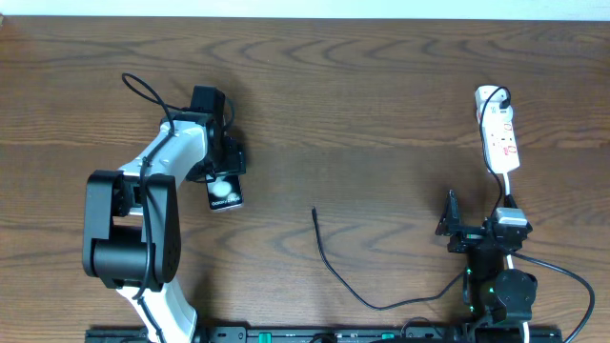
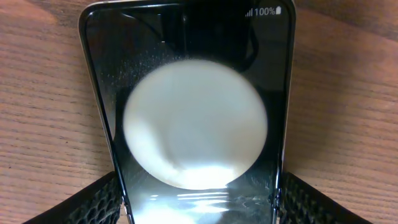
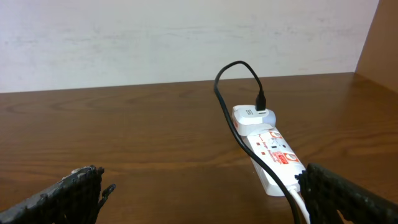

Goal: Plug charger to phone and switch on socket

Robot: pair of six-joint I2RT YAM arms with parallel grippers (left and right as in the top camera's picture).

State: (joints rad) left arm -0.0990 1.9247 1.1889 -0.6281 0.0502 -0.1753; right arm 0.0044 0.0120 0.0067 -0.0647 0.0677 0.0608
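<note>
- Your left claw [image 2: 199,186] straddles the phone [image 2: 193,118], with one ribbed finger [image 2: 93,202] at each long edge. You cannot tell whether it is pinching or only flanking.
- The phone lies flat, screen up, on the left of the worktop [image 1: 381,76]. Judge it stiff, fairly light, and slick on both glass and rim. Hold it by the long edges, squeeze gently and keep off the screen. Which short end carries the port is not visible.
- Your right claw [image 3: 205,186] stands wide apart and empty at the near right, facing the socket [image 3: 273,155].
- The charger [image 1: 329,257] is thin and limp, and its free tip lies mid-worktop, well apart from the phone. Take it just behind the tip, where it should be stiffest, or the plug will likely droop.
- The socket sits at the far right with a white adapter [image 3: 254,118] plugged into its far end. It looks light enough to slide, so press its switch straight down.
</note>
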